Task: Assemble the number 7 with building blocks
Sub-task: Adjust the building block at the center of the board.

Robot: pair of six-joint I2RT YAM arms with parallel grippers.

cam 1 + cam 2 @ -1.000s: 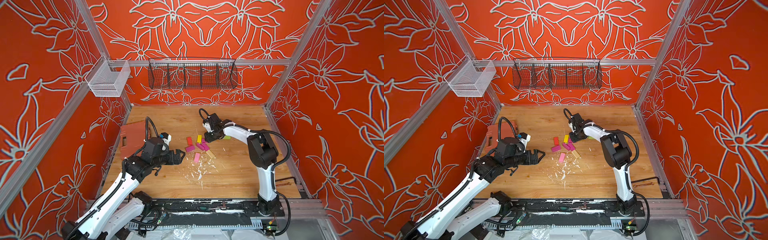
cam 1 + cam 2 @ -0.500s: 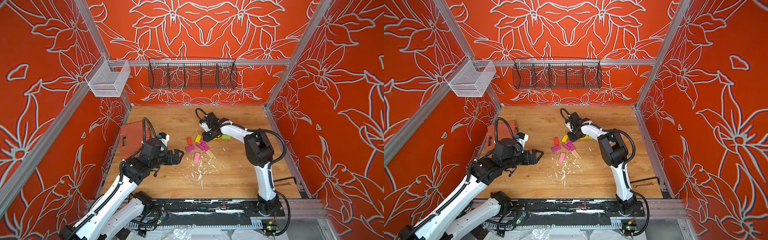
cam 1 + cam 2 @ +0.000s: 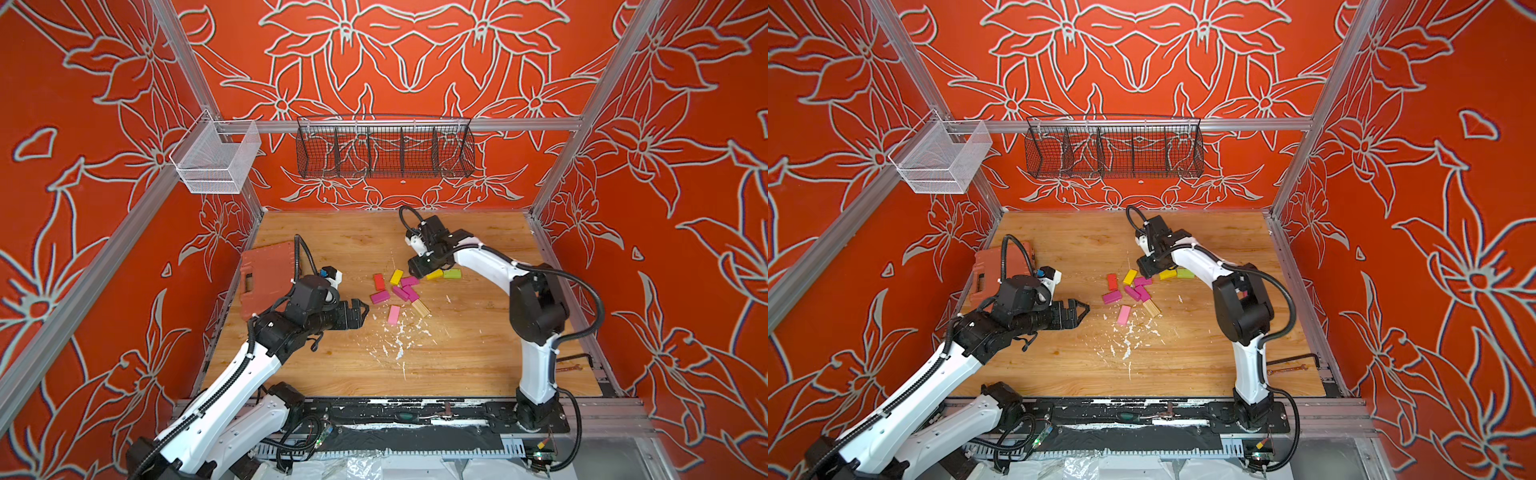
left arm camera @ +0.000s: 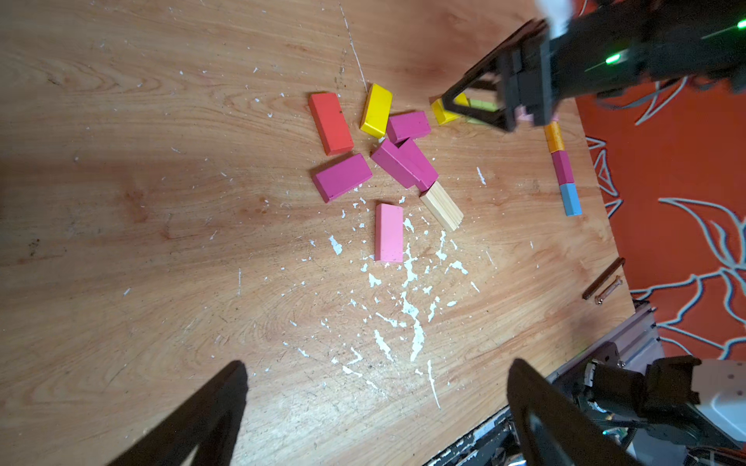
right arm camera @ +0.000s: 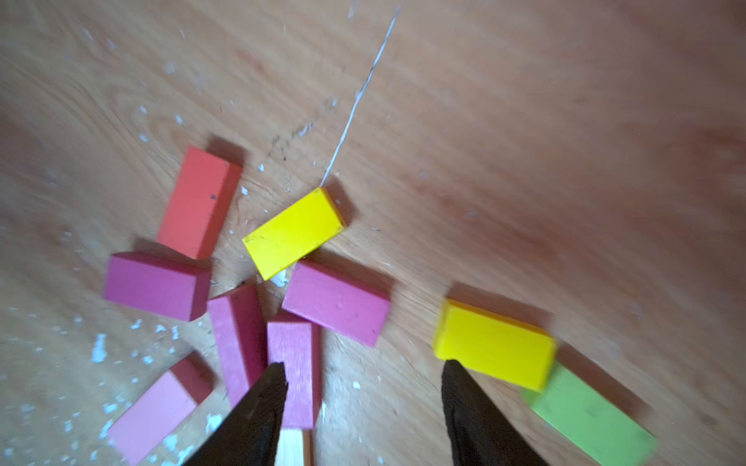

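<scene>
The loose building blocks lie mid-table: red [image 3: 378, 281], yellow [image 3: 396, 276], several magenta [image 3: 380, 296], light pink [image 3: 393, 314] and bare wood [image 3: 420, 308]. A second yellow block [image 5: 494, 345] lies end to end with a green block [image 5: 589, 411]. In the left wrist view, orange [image 4: 553, 137], magenta [image 4: 562, 167] and blue [image 4: 570, 199] blocks form a column beyond them. My right gripper [image 5: 363, 364] is open over bare wood, one finger beside that yellow block, the other over a magenta block [image 5: 294, 363]. My left gripper [image 4: 377, 363] hangs wide open and empty, left of the pile.
A red-brown tool case [image 3: 266, 276] lies by the left wall, behind my left arm. White flecks [image 3: 397, 340] litter the wood in front of the blocks. A spanner [image 3: 1287, 369] lies at the front right. Wire baskets [image 3: 384, 147] hang on the back wall.
My right gripper has opened and lifted; the yellow block now lies free beside the green one. My left arm has barely shifted.
</scene>
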